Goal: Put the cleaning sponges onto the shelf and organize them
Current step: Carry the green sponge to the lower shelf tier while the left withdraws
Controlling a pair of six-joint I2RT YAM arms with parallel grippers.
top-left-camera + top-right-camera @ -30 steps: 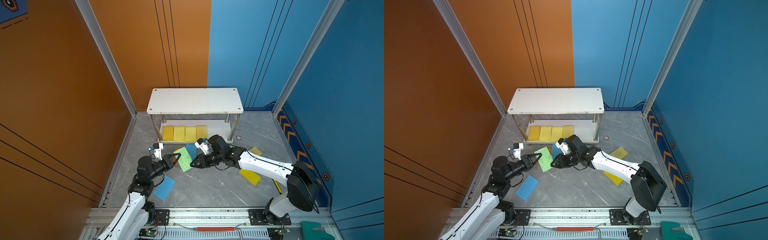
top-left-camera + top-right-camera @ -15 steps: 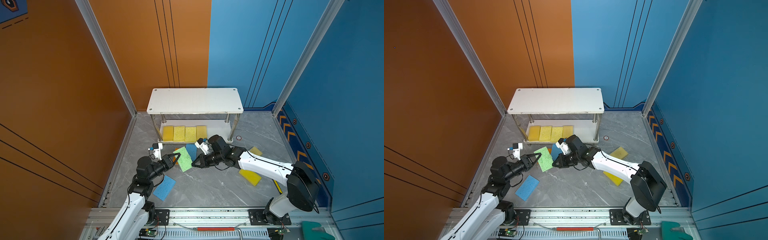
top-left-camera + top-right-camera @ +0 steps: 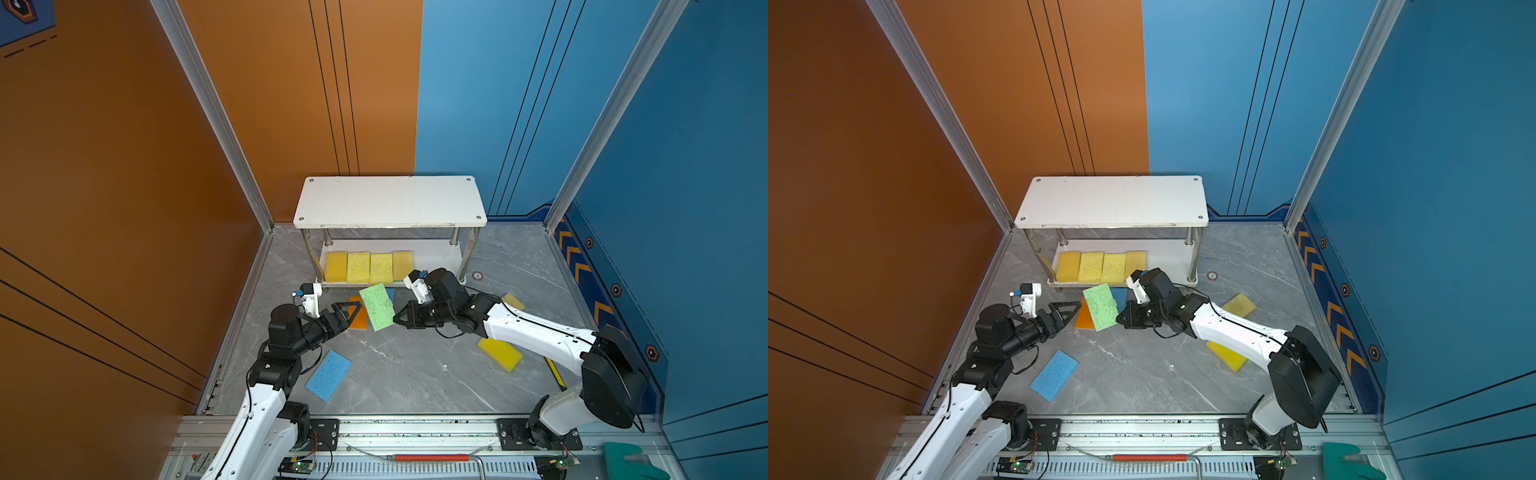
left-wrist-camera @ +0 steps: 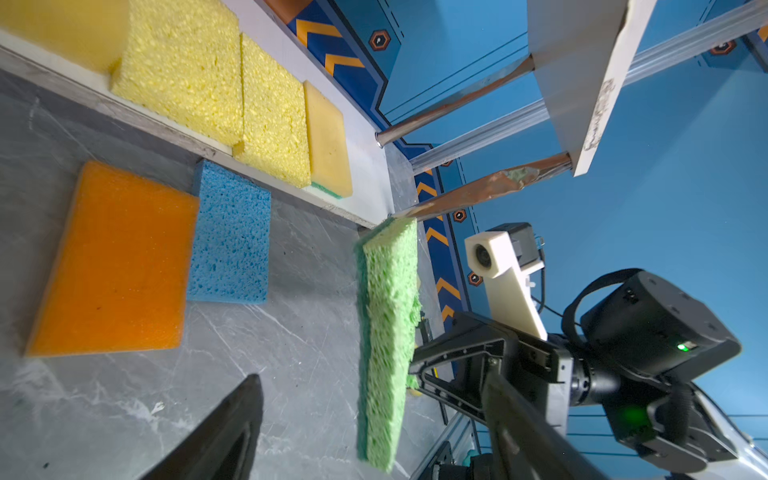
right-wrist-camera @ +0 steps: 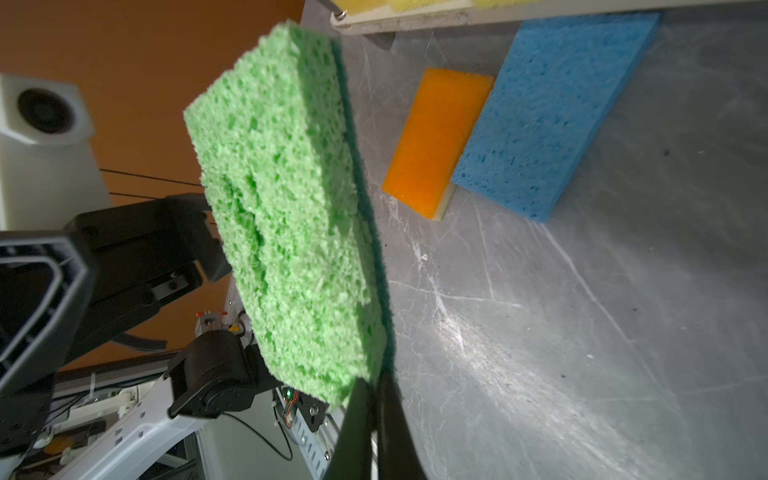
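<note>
Looked like mid-handoff: the right gripper pinched the green sponge at frame centre, the left gripper sat open beside it, so next it needed sliding onto the shelf, lower board, beside the yellow sponges.

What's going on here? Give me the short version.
The right gripper is shut on one edge of the green sponge and holds it up off the table. The left gripper is open beside it and holds nothing. Four yellow sponges lie in a row on the shelf's lower board. An orange sponge, two blue sponges and two other yellow sponges lie on the table.
</note>
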